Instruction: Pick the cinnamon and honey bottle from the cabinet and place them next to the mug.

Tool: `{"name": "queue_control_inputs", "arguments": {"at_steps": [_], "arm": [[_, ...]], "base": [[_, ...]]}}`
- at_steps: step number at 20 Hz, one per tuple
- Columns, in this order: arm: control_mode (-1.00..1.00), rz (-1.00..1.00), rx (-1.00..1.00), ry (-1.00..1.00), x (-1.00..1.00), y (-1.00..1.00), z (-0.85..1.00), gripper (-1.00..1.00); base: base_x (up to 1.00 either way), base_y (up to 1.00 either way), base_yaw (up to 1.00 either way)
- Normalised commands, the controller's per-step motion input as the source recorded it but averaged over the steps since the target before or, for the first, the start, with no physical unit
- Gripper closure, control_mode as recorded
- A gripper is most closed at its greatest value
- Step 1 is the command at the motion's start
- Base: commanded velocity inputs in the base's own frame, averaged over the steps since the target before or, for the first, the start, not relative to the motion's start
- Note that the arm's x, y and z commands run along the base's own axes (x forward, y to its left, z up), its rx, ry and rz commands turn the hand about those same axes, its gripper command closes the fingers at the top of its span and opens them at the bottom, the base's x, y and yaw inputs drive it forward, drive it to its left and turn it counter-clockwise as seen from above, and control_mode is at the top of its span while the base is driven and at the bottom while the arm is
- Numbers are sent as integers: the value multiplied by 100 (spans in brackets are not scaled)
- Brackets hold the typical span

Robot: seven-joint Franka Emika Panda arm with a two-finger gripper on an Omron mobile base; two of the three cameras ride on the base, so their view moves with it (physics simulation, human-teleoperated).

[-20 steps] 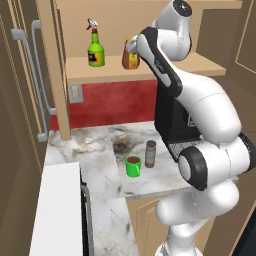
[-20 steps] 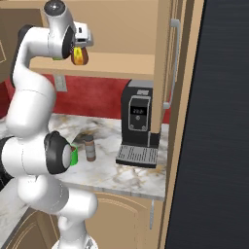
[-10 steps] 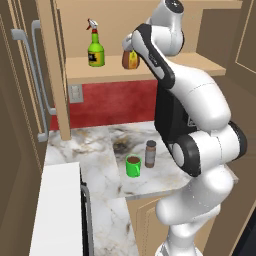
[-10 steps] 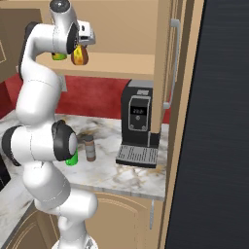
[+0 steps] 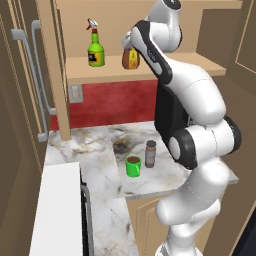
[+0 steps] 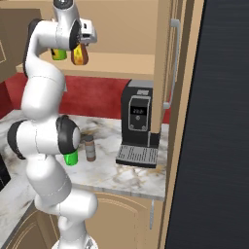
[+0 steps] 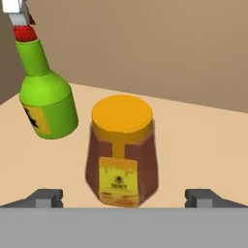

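Observation:
The amber honey bottle (image 7: 122,155), with a yellow-orange cap and a label, stands on the shelf of the tan cabinet (image 5: 100,73). My gripper (image 7: 123,198) is open. Its fingertips (image 7: 46,197) are spread wide on either side of the bottle's base, just short of it. From the left base the gripper (image 5: 128,47) hangs over the honey bottle (image 5: 131,59), and from the right base the hand sits above the honey bottle (image 6: 79,55). Down on the counter, the cinnamon (image 5: 150,153) stands upright just right of the green mug (image 5: 133,165).
A green spray bottle (image 7: 46,104) with a red nozzle stands on the shelf close to the left of the honey. A black coffee machine (image 6: 138,121) sits on the marble counter (image 5: 95,150) under the cabinet. Tall brown doors (image 5: 20,100) rise at the left.
The upper arm has swung upright and the hand has shifted a little over the honey bottle. Bottle, cinnamon and mug have stayed put.

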Motion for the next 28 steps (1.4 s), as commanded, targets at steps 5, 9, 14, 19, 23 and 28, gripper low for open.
{"name": "queue_control_inputs", "arguments": {"at_steps": [5, 9, 14, 19, 23, 28], "arm": [[-100, 0, 0, 0, 3, 4, 0, -100], [-100, 0, 0, 0, 0, 0, -8, -100], [-100, 0, 0, 0, 0, 1, -19, -100], [-100, 0, 0, 0, 0, 10, -6, -100], [-100, 0, 0, 0, 6, 14, 0, -100], [-100, 0, 0, 0, 16, 2, 0, -100]], "base": [[0, 0, 0], [0, 0, 0], [0, 0, 0], [0, 0, 0], [0, 0, 0], [0, 0, 0]]}}
